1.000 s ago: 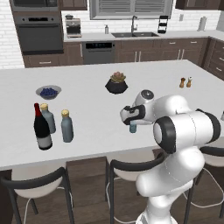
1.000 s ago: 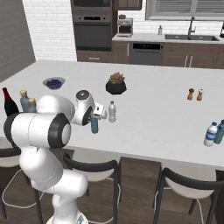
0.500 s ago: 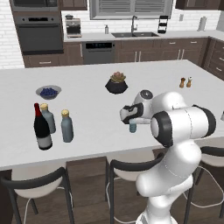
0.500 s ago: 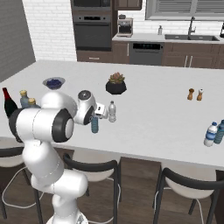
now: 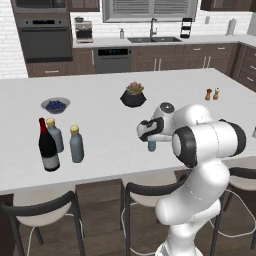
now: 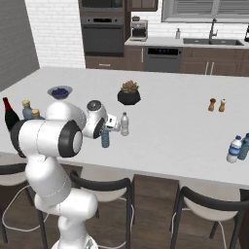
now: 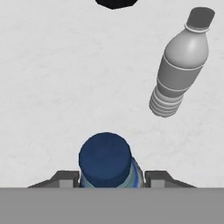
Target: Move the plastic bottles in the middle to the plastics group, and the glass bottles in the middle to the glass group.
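Gripper [image 6: 105, 130] sat low over the small blue bottle [image 6: 105, 139] on the island counter [image 6: 170, 131], grip not discernible. Clear bottle [image 6: 124, 124] stood just beside it. Potted plant [image 6: 129, 93] behind. Two plastic bottles [image 6: 238, 148] near the counter's right edge.

small blue bottle [image 7: 106, 159] — between fingers [image 7: 65, 178]

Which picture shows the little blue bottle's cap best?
The hand view: the small blue bottle's dark blue cap is large and seen from above. In the left base view the end effector covers it; the right base view shows the bottle small.
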{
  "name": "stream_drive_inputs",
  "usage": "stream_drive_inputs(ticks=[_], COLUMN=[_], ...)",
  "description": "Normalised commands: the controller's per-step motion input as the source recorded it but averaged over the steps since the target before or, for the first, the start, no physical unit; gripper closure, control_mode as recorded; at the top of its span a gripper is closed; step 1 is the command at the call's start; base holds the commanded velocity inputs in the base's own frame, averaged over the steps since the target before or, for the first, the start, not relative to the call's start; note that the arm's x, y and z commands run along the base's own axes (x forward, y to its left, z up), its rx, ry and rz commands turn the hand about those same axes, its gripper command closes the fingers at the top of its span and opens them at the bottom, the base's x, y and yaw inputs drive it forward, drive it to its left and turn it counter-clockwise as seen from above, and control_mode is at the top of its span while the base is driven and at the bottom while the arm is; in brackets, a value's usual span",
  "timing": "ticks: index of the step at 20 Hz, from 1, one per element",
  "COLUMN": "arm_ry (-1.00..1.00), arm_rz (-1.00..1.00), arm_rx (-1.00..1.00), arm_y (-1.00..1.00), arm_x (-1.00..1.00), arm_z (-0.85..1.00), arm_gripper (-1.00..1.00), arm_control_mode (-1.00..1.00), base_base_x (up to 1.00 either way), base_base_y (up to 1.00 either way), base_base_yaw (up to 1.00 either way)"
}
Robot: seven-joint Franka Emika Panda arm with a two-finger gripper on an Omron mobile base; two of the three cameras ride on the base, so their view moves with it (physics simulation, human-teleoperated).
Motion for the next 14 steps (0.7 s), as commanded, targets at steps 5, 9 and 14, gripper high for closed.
stream_drive_inputs(ticks=[5,9,14], arm_ry=[-0.07,-0.09,-0.04], arm_rz=[0.00,0.00,0.00], arm_rx=[0.00,0.00,0.00], arm_y=[-0.06,-0.30,-0.71], arm_x=[-0.31,-0.49,-0.57], arm_z=[0.14,0.50,0.56], arm_gripper=[1.00,1.00,1.00], arm_control_mode=[-1.00,-1.00,-1.00], base_base_x=[0.00,0.00,0.00], base_base_y=[0.00,0.00,0.00], base_base_yaw=[0.00,0.00,0.00])
